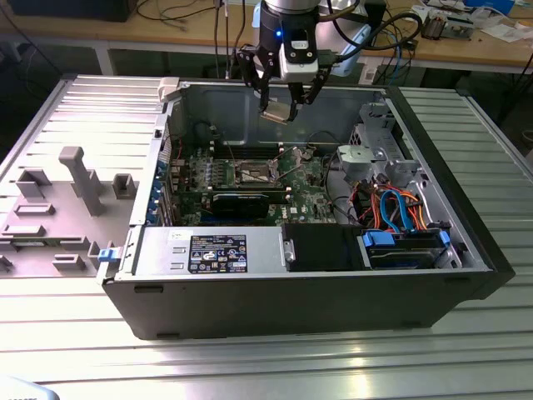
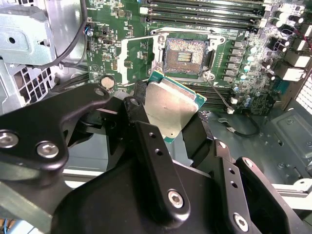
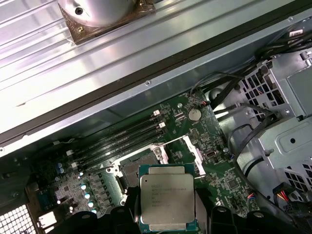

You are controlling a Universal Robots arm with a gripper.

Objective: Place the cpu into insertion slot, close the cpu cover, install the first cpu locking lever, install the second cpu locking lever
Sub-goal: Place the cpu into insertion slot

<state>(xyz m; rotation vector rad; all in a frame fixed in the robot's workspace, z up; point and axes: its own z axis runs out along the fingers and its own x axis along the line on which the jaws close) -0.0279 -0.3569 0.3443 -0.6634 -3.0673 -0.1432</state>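
Note:
My gripper (image 1: 284, 102) hangs over the open computer case, shut on the cpu (image 1: 277, 113). The cpu is a thin square chip with a pale silvery face (image 2: 171, 108), pinched at its edges between the two black fingers (image 2: 146, 127). It is tilted and held well above the board. The insertion slot (image 2: 185, 54), a square socket with a dark pin field and metal rim, lies open on the green board beyond the chip. In the first wrist view the cpu (image 3: 166, 197) partly hides the socket (image 3: 132, 171). The cpu cover (image 3: 193, 147) looks swung open beside the socket.
Long memory slots (image 2: 204, 9) run beside the socket, and a long black card (image 1: 241, 202) sits nearer the front. A metal drive cage (image 1: 376, 146), cables (image 1: 391, 208) and a black plastic bay (image 1: 321, 246) fill the exterior view's right. A grey moulded tray (image 1: 58, 196) lies outside.

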